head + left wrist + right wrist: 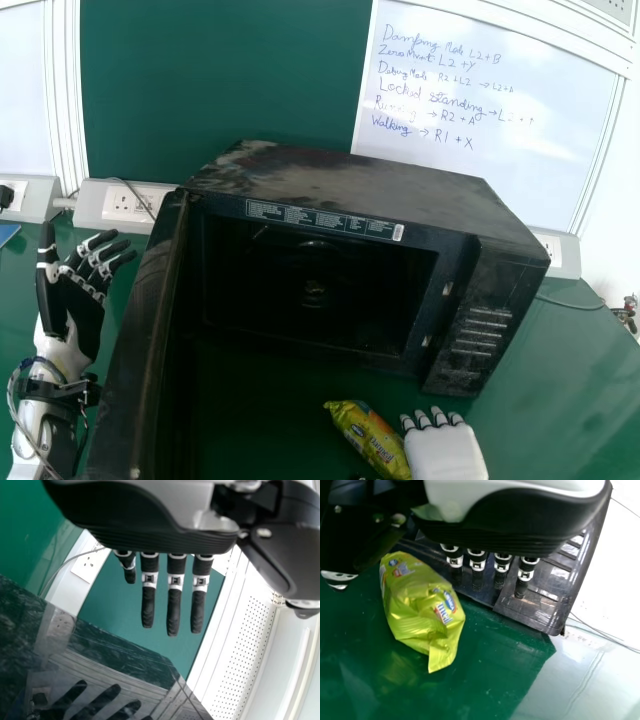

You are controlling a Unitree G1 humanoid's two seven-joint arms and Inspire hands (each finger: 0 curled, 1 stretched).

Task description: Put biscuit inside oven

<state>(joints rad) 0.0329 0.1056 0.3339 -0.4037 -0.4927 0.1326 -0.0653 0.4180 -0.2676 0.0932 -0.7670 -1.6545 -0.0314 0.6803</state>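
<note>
Beside right hand (445, 452), labelled packet (366, 435)

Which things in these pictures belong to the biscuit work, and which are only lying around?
For the job:
- biscuit packet, beside the right hand
- oven, its door open
- left hand, beside the door

Just there:
- whiteboard with handwriting
- wall socket
- thin cable

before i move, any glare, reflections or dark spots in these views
Head view: the oven cavity is in deep shadow; left wrist view: the glossy oven door mirrors the left hand; right wrist view: pale glare on the table, bright highlights on the biscuit pack.
</note>
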